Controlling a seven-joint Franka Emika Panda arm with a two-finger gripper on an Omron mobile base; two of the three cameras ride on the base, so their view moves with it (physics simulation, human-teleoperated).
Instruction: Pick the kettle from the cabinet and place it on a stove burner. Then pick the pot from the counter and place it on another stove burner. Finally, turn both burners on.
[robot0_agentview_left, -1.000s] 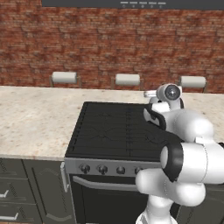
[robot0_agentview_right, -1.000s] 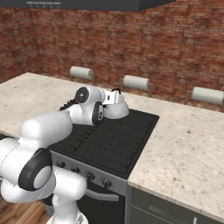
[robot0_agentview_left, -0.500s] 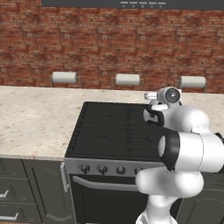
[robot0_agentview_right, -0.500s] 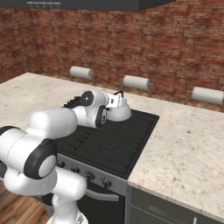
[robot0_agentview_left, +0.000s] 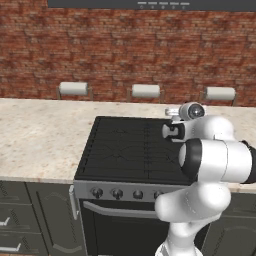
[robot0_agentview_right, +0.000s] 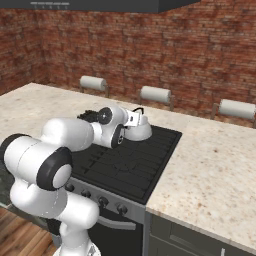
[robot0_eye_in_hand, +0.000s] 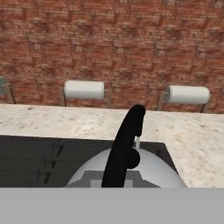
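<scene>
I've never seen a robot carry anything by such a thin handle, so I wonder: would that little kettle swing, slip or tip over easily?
The kettle looks rigid and probably light: a small metal dome. Its base is wide and low on the cooktop, so it likely resists tipping. The thin arched handle is smooth and narrow, so the body might swing or twist a little under a pinch.

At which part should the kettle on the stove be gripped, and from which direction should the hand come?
Grip the kettle by its thin black arched handle, which rises over the lid knob. Come from above, fingers either side of the arch: the domed body looks too wide and smooth to pinch. It stands upright at the cooktop's back, so nothing blocks that approach.
</scene>
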